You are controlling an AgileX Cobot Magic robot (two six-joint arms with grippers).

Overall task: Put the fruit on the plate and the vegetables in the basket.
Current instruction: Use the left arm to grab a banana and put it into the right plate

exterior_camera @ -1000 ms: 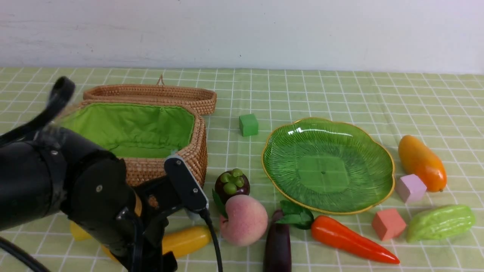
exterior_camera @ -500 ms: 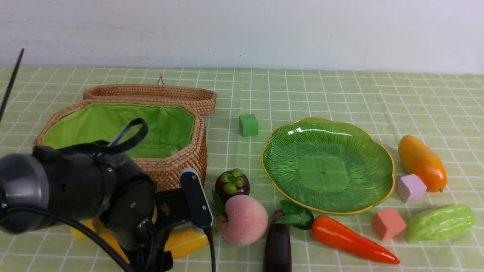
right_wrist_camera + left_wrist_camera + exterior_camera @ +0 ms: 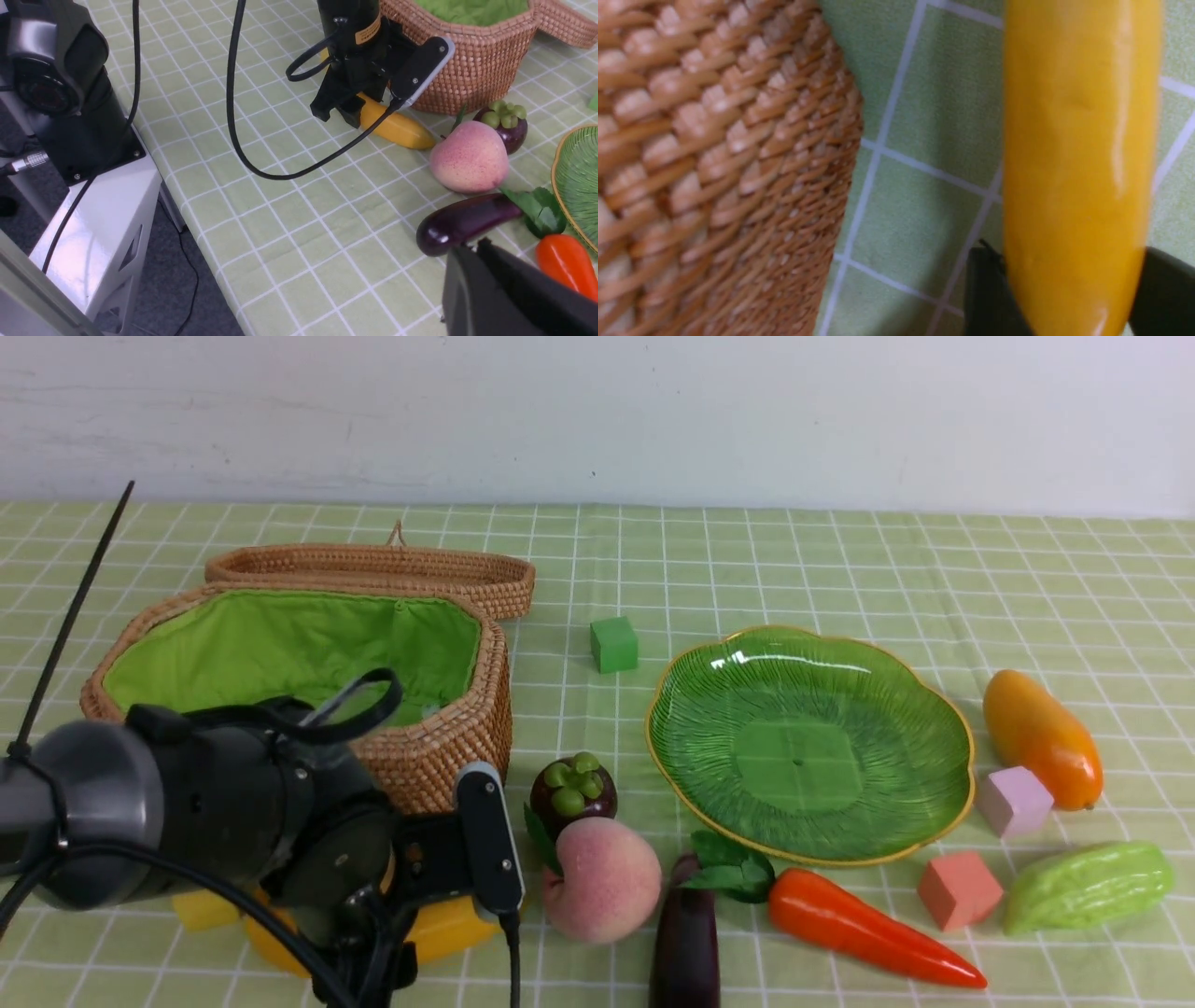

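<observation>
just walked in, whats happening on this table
The left gripper is down over the banana beside the basket, straddling it; whether it grips yet is unclear. The banana lies on the tablecloth. The plate and basket look empty. The right gripper is shut, near the eggplant.

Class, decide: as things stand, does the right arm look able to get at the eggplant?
Probably yes: the eggplant lies just ahead of the right gripper, nothing between them; the peach sits close beside it, and the shut jaws must open first.
</observation>
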